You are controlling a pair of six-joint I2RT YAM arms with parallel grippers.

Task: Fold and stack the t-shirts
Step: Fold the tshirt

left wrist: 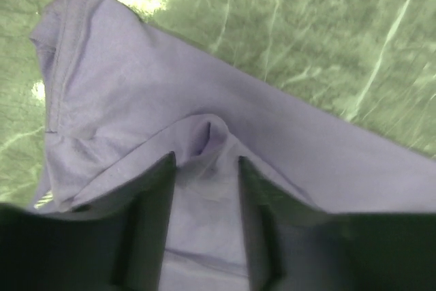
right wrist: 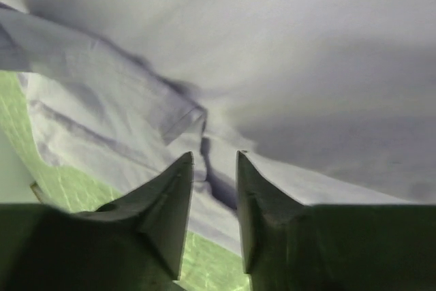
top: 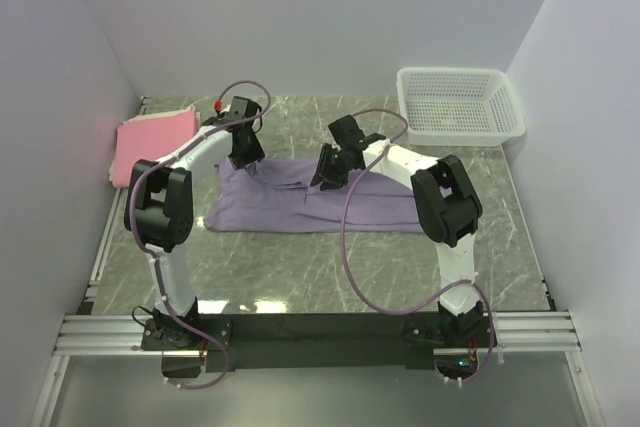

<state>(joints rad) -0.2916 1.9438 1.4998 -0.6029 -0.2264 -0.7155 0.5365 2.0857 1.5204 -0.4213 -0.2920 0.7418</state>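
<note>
The lavender t-shirt [top: 300, 202] lies folded into a long band across the middle of the marble table. My left gripper [top: 245, 159] hovers over its far left corner and my right gripper [top: 322, 180] over its far edge near the middle. In the left wrist view the left gripper [left wrist: 206, 161] is open, with a small raised pucker of purple cloth [left wrist: 211, 134] just past the fingertips. In the right wrist view the right gripper [right wrist: 214, 158] is open above a crease in the cloth [right wrist: 204, 127]. The pink t-shirt [top: 152, 142] lies folded at the far left.
A white mesh basket [top: 460, 107] stands at the back right corner. Grey walls close in the left, back and right sides. Bare marble [top: 330, 267] shows between the shirt and the arm bases.
</note>
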